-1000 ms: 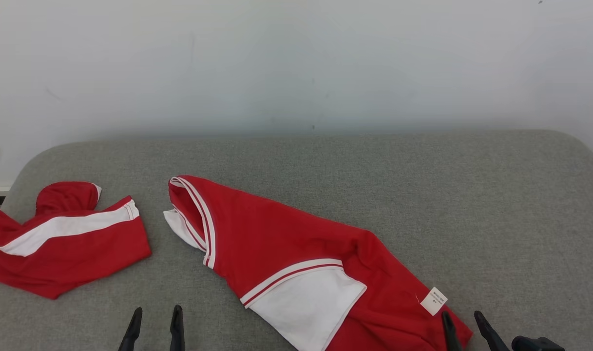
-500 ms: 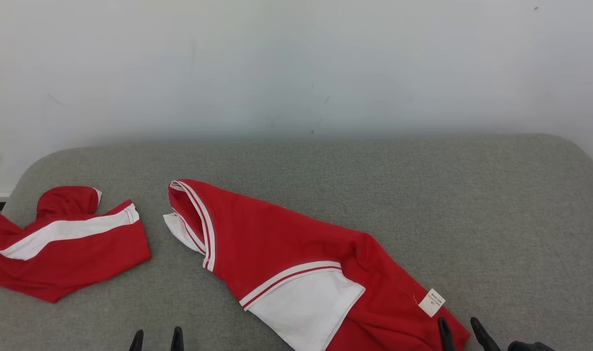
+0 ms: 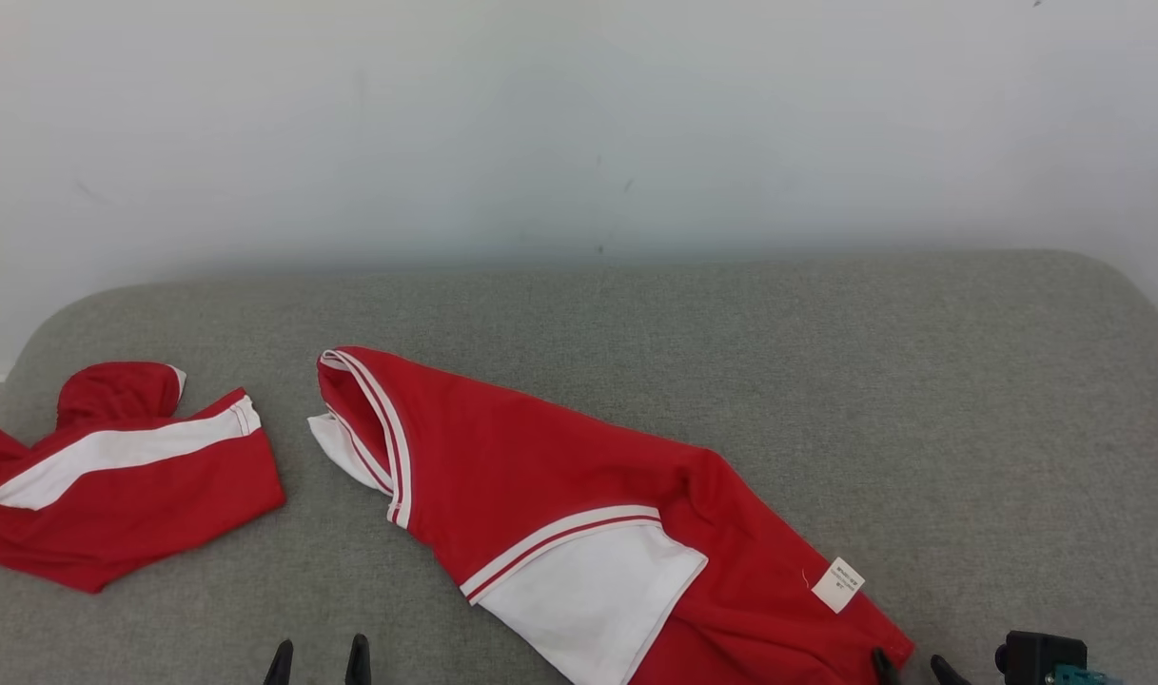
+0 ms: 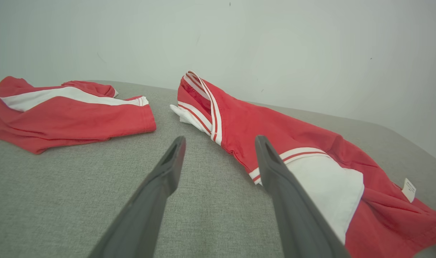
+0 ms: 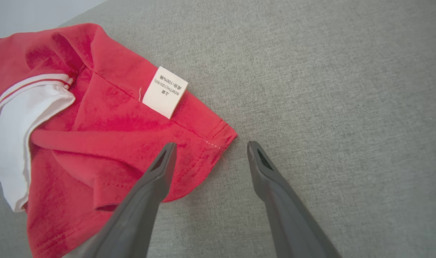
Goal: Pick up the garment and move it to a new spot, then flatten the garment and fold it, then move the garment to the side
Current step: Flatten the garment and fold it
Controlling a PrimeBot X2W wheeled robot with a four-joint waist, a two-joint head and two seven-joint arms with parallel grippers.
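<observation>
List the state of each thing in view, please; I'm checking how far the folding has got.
Red shirt: lying rumpled on the grey surface, not flattened, not folded.
Second red garment: bunched at the left, apart from the shirt.
Label: exposed, face up on the shirt.
Left end effector: open, empty.
Right end effector: open, empty, by the shirt's hem corner.

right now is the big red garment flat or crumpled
Crumpled: the garment lies bunched, fabric folded over itself near the label.

Grey fabric sofa (image 3: 826, 381) w/ plain white wall (image 3: 579, 124) behind, even light.
</observation>
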